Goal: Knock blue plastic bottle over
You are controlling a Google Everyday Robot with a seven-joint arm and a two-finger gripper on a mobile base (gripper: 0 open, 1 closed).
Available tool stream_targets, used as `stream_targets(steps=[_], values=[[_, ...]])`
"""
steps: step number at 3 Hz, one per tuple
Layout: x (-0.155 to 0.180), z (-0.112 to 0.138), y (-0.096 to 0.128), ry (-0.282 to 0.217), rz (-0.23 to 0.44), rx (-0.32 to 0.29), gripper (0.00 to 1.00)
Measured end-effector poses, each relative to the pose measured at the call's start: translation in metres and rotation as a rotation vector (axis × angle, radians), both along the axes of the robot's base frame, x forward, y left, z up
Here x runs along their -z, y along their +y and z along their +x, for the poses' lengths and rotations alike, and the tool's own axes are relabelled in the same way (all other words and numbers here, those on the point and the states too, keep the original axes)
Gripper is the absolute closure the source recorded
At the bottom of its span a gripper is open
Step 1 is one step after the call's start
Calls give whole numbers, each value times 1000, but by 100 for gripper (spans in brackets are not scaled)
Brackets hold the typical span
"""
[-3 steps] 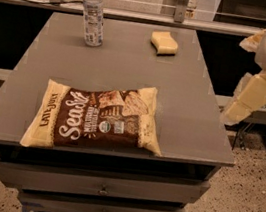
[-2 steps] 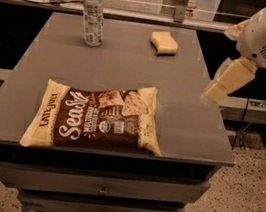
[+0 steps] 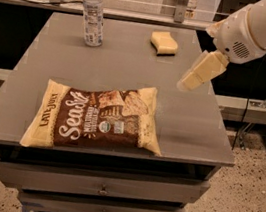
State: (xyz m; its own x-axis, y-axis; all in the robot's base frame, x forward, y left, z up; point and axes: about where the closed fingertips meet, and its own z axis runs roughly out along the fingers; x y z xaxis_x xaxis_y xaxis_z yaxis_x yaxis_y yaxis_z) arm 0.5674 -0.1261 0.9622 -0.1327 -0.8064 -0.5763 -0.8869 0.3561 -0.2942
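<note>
The blue plastic bottle [image 3: 93, 14] stands upright at the far left of the grey table [image 3: 124, 66], white cap on top. My gripper [image 3: 195, 76] hangs from the white arm at the right, above the table's right part, well to the right of the bottle and apart from it. A yellow sponge [image 3: 164, 43] lies between the gripper and the bottle, nearer the gripper.
A brown and cream snack bag [image 3: 95, 117] lies flat at the table's front. Drawers [image 3: 103, 192] sit under the tabletop. A rail and chair legs stand behind the table. A low shelf [image 3: 254, 110] is at the right.
The arm and gripper have moved left, from beyond the table's right edge to over its right part. The bottle, sponge and bag have not moved.
</note>
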Motion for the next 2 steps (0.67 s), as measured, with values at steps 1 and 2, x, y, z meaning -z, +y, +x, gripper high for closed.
stream_targets(steps=[1,2], values=[[8,12,14,-3,77,38,0],[14,49,53,-19,243,66,0]])
